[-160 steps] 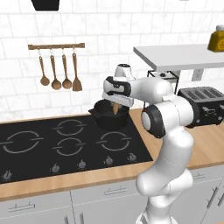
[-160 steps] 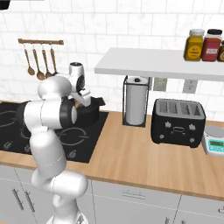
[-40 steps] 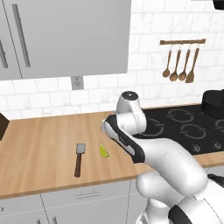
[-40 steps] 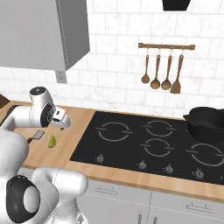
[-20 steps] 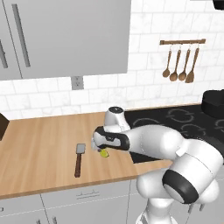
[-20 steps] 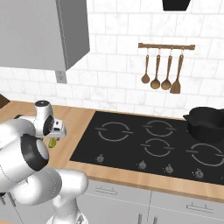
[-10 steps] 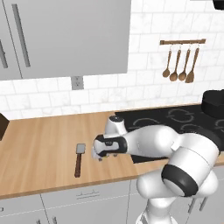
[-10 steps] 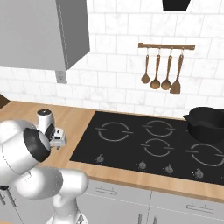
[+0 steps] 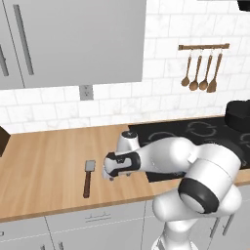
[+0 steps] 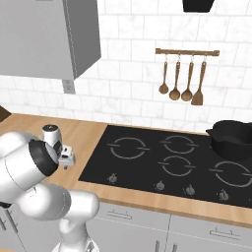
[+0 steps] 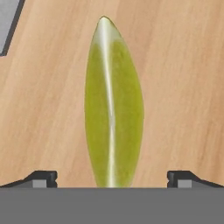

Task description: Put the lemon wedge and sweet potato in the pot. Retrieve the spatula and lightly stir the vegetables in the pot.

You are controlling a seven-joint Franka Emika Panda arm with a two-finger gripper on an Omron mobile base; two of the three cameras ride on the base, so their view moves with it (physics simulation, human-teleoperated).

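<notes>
The hand [image 11: 112, 177] is hanging low over the wooden tabletop [image 9: 44, 161], its two dark fingertips [image 11: 41, 177] standing wide apart with the lemon wedge [image 11: 113, 105] lying lengthwise between them, apparently not yet gripped. The wedge is resting flat on the wood, one pointed tip reaching away from the hand. In the left base view the hand [image 9: 110, 174] is pointing down just to the right of the spatula [image 9: 88, 178], which is lying on the tabletop with its grey blade toward the wall and its reddish handle toward the front edge. Past the hand, the black cooktop [image 10: 162, 162] is stretching off to the right, and at its far right the pot [image 10: 231, 138] is sitting on a back burner, well apart from the wedge. What it holds I cannot make out. Judging from this, the wedge is still to be carried over, and the fetching of the spatula and the stirring are still ahead.
</notes>
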